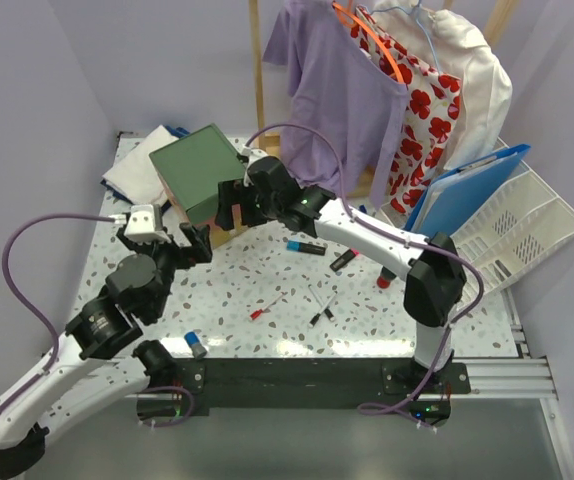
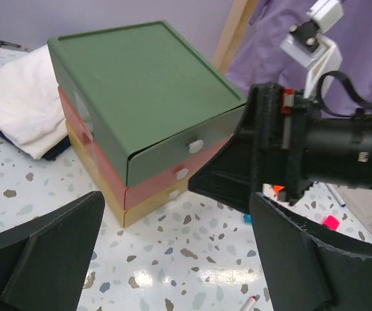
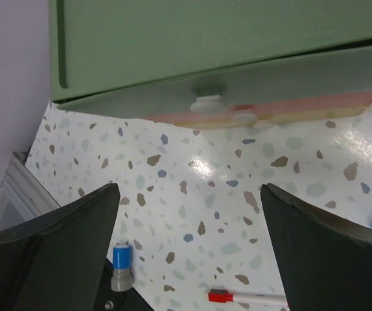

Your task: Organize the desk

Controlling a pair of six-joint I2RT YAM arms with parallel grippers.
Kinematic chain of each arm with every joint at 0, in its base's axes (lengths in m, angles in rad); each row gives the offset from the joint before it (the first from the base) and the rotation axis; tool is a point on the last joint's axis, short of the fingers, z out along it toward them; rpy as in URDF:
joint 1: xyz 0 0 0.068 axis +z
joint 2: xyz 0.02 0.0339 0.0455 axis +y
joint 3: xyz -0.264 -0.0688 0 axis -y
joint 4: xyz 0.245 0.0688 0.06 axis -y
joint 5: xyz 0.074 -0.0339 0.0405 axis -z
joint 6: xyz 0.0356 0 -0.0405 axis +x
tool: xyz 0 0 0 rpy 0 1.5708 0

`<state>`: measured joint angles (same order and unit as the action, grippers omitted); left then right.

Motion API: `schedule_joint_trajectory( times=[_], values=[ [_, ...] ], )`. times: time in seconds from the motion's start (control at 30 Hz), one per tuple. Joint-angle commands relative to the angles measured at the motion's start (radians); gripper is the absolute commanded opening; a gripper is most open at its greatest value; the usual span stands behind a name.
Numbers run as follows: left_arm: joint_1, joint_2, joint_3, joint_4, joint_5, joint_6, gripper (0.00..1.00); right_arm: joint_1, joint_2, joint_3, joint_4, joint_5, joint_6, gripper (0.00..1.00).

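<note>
White speckled terrazzo is seen across the desk [image 1: 237,290], which is spread under both arms as far as the black bar at its near edge. A stack of drawers [image 1: 199,170], green over red over yellow, is set toward the far left corner. The right gripper [image 3: 187,188] is held wide open before the green drawer's knob [image 3: 209,102], apart from it. The left gripper [image 2: 176,197] is likewise spread wide and empty over bare top. Pens [image 1: 319,305] are scattered toward the near edge.
</note>
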<state>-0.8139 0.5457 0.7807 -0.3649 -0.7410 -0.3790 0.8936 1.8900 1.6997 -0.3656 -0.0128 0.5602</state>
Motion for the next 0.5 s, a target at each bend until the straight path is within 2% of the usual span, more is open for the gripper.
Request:
schedule_joint_trajectory(
  times=[0.0,0.07,0.1,0.17,0.2,0.27,0.37,0.47],
  values=[
    [0.077,0.108,0.118,0.03,0.043,-0.001,1.0,-0.001,0.049,0.093,0.047,0.014,0.069,0.93],
    [0.146,0.157,0.147,0.027,0.115,-0.001,1.0,0.001,0.063,0.11,0.047,0.014,0.072,0.92],
    [0.229,0.169,0.163,0.032,0.2,0.0,1.0,0.001,0.064,0.113,0.047,0.014,0.07,0.92],
    [0.323,0.209,0.175,0.044,0.303,-0.001,1.0,0.001,0.07,0.12,0.047,0.014,0.072,0.91],
    [0.414,0.249,0.192,0.043,0.409,-0.009,1.0,-0.002,0.072,0.123,0.045,0.014,0.07,0.91],
    [0.539,0.29,0.207,0.02,0.491,-0.053,1.0,-0.008,0.083,0.132,0.047,0.014,0.073,0.87],
    [0.628,0.341,0.207,0.024,0.584,-0.104,1.0,-0.018,0.092,0.153,0.051,-0.005,0.067,0.84],
    [0.66,0.346,0.177,0.066,0.632,-0.139,1.0,-0.027,0.107,0.172,0.06,-0.027,0.049,0.79]
  ],
)
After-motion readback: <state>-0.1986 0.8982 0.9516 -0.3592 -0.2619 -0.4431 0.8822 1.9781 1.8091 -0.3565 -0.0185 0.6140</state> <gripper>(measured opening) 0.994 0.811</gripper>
